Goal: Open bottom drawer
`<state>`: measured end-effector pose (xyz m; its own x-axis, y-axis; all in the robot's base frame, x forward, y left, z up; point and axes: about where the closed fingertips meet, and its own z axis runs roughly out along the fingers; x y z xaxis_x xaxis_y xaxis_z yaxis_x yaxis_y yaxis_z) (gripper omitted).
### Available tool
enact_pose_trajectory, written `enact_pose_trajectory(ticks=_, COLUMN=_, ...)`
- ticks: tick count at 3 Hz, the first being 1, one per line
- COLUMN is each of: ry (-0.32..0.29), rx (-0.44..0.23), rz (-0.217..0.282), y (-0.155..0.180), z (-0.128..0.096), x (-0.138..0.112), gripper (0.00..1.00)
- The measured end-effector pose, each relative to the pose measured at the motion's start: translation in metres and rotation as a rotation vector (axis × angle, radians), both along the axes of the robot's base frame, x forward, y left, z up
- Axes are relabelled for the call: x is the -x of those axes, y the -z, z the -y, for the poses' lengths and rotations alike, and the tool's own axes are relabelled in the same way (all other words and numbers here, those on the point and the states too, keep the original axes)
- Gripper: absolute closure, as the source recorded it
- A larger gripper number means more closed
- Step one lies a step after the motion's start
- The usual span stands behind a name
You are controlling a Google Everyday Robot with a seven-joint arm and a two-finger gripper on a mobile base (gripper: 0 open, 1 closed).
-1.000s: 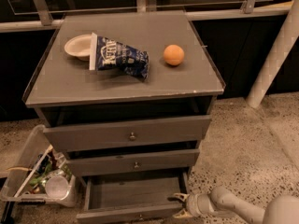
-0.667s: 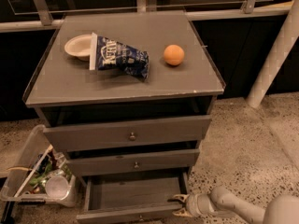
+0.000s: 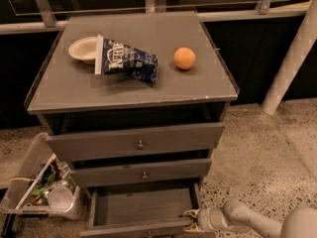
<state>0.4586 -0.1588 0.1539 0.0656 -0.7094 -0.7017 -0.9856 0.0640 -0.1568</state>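
gripper (image 3: 192, 221) at 5 o'clock, touching right end of drawer front, jaws: cannot tell | bottom drawer (image 3: 141, 207) at 6 o'clock, pulled out, inside visible | clear bin (image 3: 34, 157) at 8 o'clock | 2 upper drawers shut | cabinet top (image 3: 74, 83): bowl (image 3: 81, 48), chip bag (image 3: 126, 61), orange (image 3: 184, 58) at 12 o'clock

The bottom drawer (image 3: 141, 208) stands pulled out; the claw (image 3: 192, 220) sits at its front right corner, beside the front panel.
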Motion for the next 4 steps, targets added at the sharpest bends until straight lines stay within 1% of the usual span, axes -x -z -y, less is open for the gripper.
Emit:
enact_pose_trajectory(ticks=1, ry=-0.007, rx=0.006, rz=-0.001, y=0.0033, z=0.0042, x=0.0142, gripper=1.00)
enact_pose_trajectory(ticks=2, ry=-0.007, rx=0.006, rz=-0.001, y=-0.0005, z=0.0043, x=0.0149, gripper=0.82)
enact_pose_trajectory(ticks=4, ry=-0.007, rx=0.006, rz=-0.001, y=-0.0004, z=0.0043, x=0.0149, gripper=0.36)
